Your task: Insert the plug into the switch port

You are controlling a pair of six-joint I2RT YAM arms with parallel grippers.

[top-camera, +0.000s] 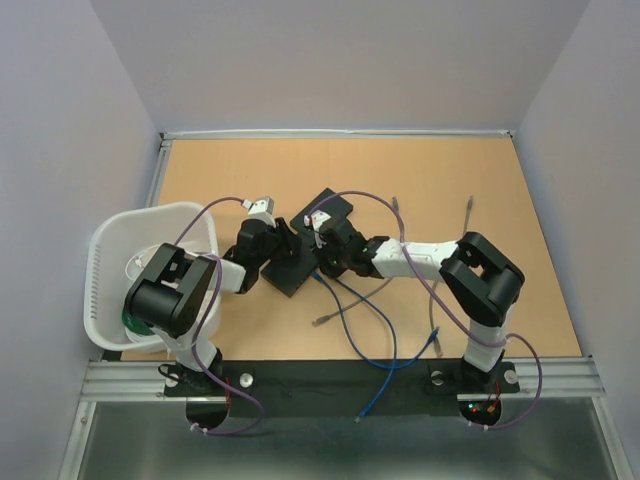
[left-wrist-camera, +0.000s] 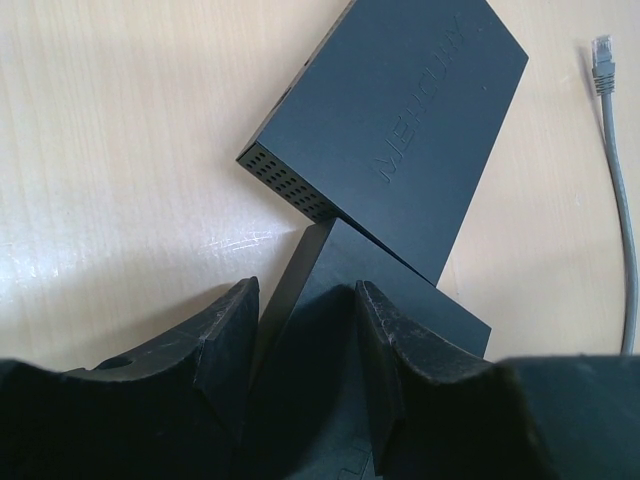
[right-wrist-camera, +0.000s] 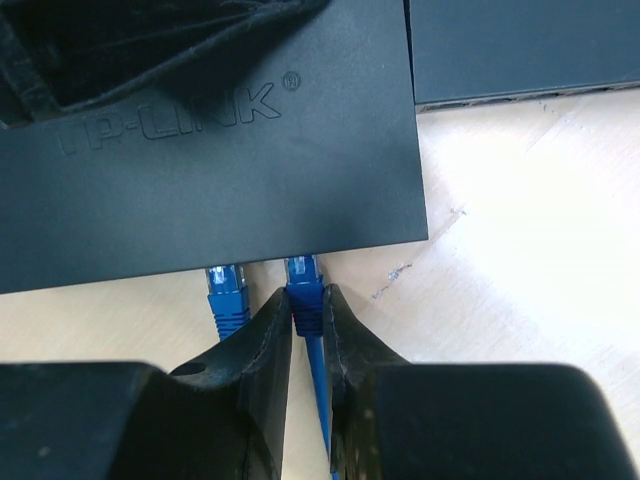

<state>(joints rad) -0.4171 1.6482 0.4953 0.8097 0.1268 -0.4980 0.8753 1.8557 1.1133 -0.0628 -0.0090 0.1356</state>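
The plug (right-wrist-camera: pixel 301 272), blue, is clamped between the fingers of the right gripper (right-wrist-camera: pixel 306 305). Its nose is met at 12 o'clock by the near edge of the TP-Link switch (right-wrist-camera: pixel 250 180). The port face is hidden, so how far the plug is seated cannot be told. A second blue plug (right-wrist-camera: pixel 226 290) is seen just beside it at 9 o'clock, at the same edge. The left gripper (left-wrist-camera: pixel 305 295) is poised over that switch with its fingers apart, and black casing is seen between them. Beyond, at 1 o'clock, a Mercury switch (left-wrist-camera: pixel 400 130) is set close against it on the desk (left-wrist-camera: pixel 120 150). A grey cable (left-wrist-camera: pixel 620 200) is laid at that switch's 3 o'clock.
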